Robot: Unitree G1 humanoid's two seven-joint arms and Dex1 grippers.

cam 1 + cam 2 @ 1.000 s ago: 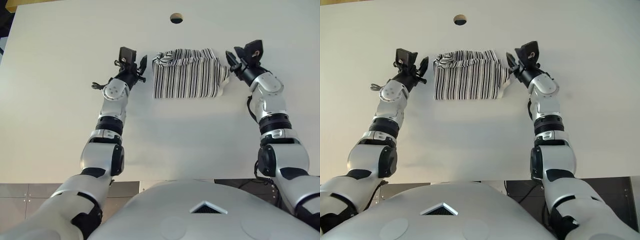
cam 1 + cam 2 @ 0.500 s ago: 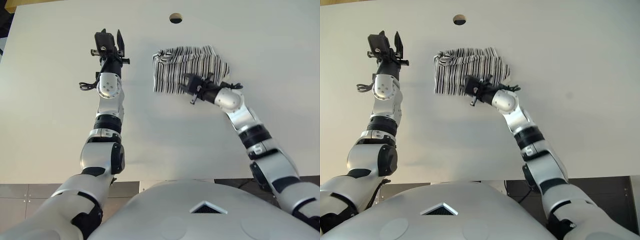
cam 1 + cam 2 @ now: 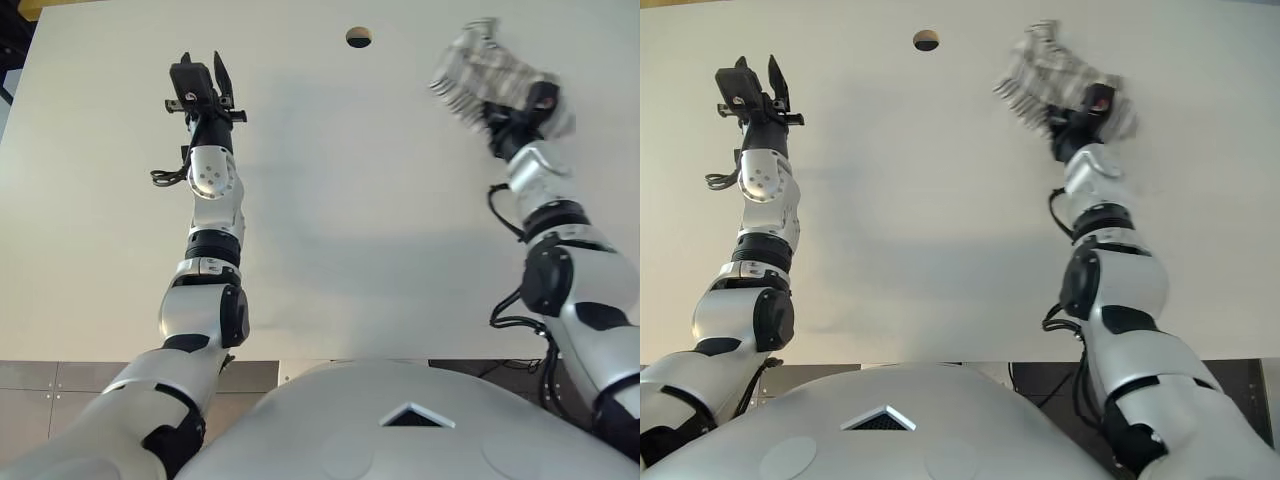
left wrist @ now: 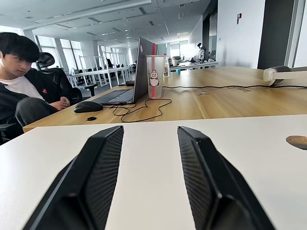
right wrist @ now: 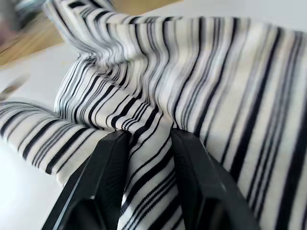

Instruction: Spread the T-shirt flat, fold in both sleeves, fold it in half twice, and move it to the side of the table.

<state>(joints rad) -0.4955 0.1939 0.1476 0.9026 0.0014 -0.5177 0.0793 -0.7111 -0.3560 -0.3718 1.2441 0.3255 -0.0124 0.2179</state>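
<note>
The black-and-white striped T-shirt (image 3: 488, 70) is a folded bundle held up by my right gripper over the far right of the white table (image 3: 350, 200), with one end hanging loose. My right gripper (image 5: 149, 139) is shut on a fold of the striped cloth (image 5: 230, 86), which bunches between its black fingers (image 5: 111, 163). My left gripper (image 3: 203, 65) is stretched out over the far left of the table, well away from the shirt. In the left wrist view the left gripper (image 4: 149, 132) is open, with only bare tabletop between its fingers.
A round cable hole (image 3: 358, 37) sits at the table's far edge, between the two arms. Beyond that edge stands a wooden desk (image 4: 230, 100) with a laptop (image 4: 134, 79), a cup (image 4: 154, 76) and cables.
My right gripper closed on the folded shirt and carried it from the far middle of the table to the far right. The left arm shifted slightly farther left.
</note>
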